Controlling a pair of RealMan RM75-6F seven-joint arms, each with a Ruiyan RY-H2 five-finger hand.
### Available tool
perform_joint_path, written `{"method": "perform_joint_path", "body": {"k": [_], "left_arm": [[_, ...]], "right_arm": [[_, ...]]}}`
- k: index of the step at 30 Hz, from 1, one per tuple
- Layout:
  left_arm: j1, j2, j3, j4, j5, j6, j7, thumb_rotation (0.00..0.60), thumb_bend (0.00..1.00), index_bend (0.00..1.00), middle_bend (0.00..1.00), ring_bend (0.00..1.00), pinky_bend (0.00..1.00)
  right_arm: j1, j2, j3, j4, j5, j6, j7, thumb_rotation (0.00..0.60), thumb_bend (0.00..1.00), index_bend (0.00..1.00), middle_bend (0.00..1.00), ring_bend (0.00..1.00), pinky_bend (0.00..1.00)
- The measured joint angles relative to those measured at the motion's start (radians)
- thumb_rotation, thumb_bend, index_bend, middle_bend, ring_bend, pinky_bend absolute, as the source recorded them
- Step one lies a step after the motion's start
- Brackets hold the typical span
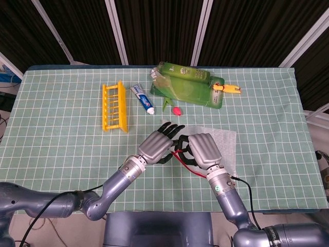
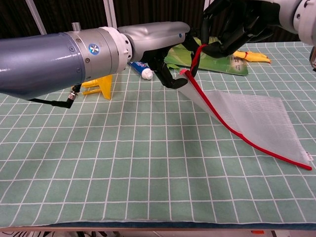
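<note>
A white mesh bag with a red edge lies on the green gridded cloth, its left corner raised off the table. My right hand is curled above that corner and grips the bag's red cord, holding the corner up. My left hand is close beside the right hand, fingers stretched forward and a little apart. In the chest view its fingertips touch the raised corner of the bag. I cannot see whether they pinch it.
A yellow rack stands at the back left, with a toothpaste tube next to it. A green package lies at the back centre with a yellow and orange item at its right end. A small red object sits before it.
</note>
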Motion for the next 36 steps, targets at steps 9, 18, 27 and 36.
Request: {"method": "perform_joint_path", "body": {"k": [9,18,27,36], "left_arm": [[-0.002,0.001,0.000,-0.009,0.001,0.014,-0.005,0.600,0.41,0.53,0.04,0.00,0.00],[-0.007,0.001,0.001,-0.024,-0.004,0.027,0.001,0.600,0.45,0.56,0.04,0.00,0.00],[-0.002,0.004,-0.002,-0.038,-0.007,0.052,0.003,0.600,0.46,0.57,0.04,0.00,0.00],[0.007,0.004,-0.022,-0.065,0.002,0.094,-0.011,0.600,0.46,0.57,0.04,0.00,0.00]], "right_arm": [[-0.002,0.010,-0.005,-0.008,-0.004,0.004,0.009,0.600,0.71,0.69,1.00,1.00,1.00],[-0.010,0.023,-0.012,-0.024,-0.015,0.013,0.017,0.600,0.71,0.69,1.00,1.00,1.00],[-0.025,0.038,-0.021,-0.034,-0.024,0.024,0.027,0.600,0.71,0.69,1.00,1.00,1.00],[-0.055,0.055,-0.045,-0.040,-0.042,0.035,0.052,0.600,0.71,0.69,1.00,1.00,1.00]]}}
